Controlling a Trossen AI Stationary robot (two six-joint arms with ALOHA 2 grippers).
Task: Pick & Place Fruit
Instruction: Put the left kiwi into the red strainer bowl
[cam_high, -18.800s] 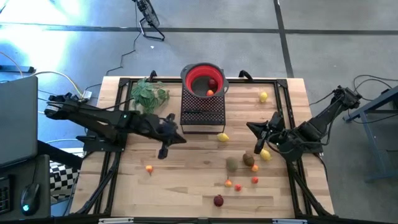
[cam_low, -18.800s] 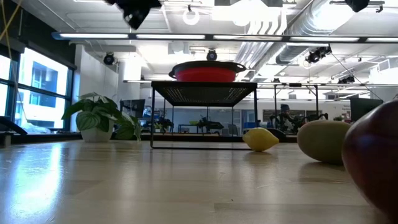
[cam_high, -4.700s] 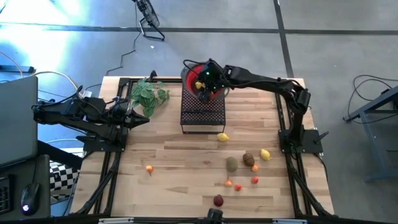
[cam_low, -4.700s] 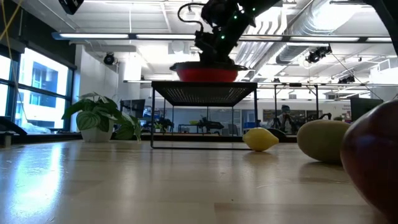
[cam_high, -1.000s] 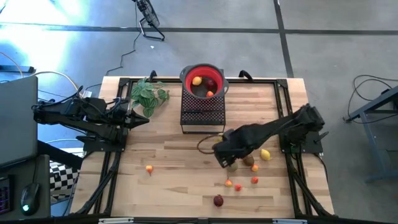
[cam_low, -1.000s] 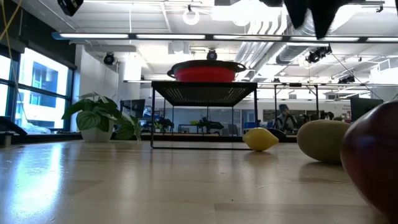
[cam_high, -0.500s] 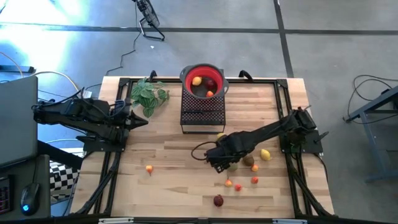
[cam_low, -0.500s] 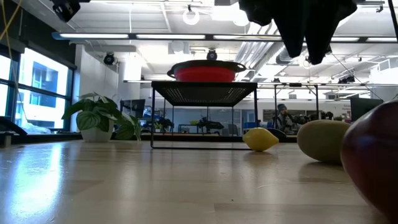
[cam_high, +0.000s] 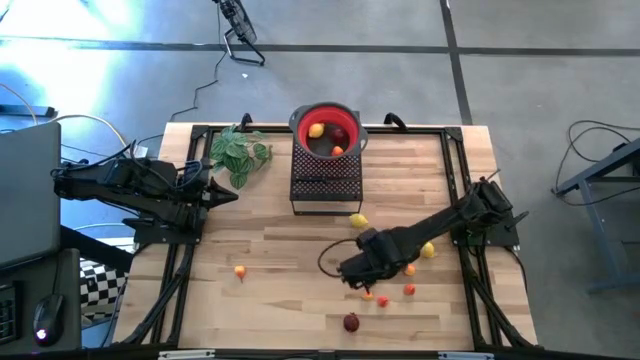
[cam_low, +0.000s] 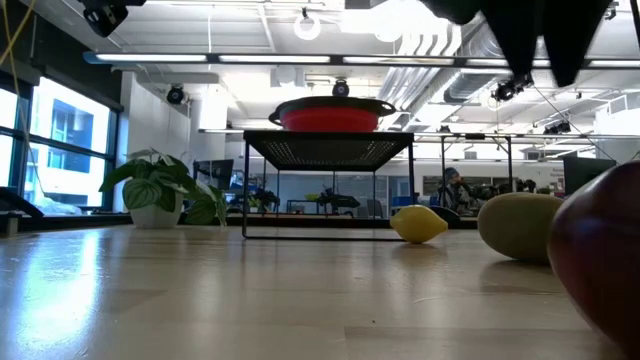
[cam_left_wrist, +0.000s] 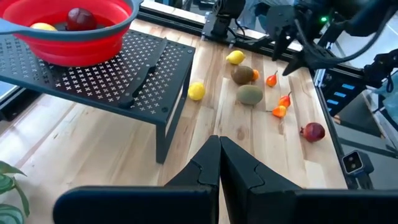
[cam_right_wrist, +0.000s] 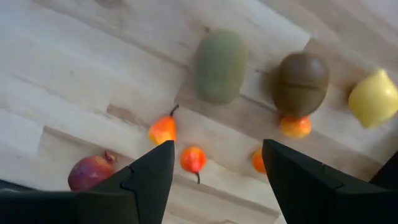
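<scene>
1. Hovering over the fruit cluster, the right gripper (cam_right_wrist: 214, 171) has its fingers wide apart and nothing between them; the high view puts it above the table's front right part.
2. Closest beneath it sit three tiny orange-red fruits (cam_right_wrist: 193, 159), spaced apart on the wood, one with a thin stem sticking out. They look light and small, likely to skid or roll if nudged, so I'd pinch one squarely across its round body, not by the stem.
3. Off to one side lies the dark red ball (cam_right_wrist: 91, 171), glossy and round. Judging by its sheen it could slip, so a grip across the widest part seems safest.
4. Farther on lies the olive-green oval (cam_right_wrist: 219, 66), matte and bigger. I'd take it across its short axis, where the fingers span less.
5. Beside it is the brown oval (cam_right_wrist: 301, 75), with a small orange fruit touching it, and a lemon (cam_right_wrist: 375, 98) just beyond.
6. Farthest, the red bowl (cam_high: 300, 128) on the black rack (cam_high: 325, 185) already holds a few fruits.
7. Waiting at the table's left edge, the left gripper (cam_left_wrist: 219, 168) has its fingers pressed together, empty.
</scene>
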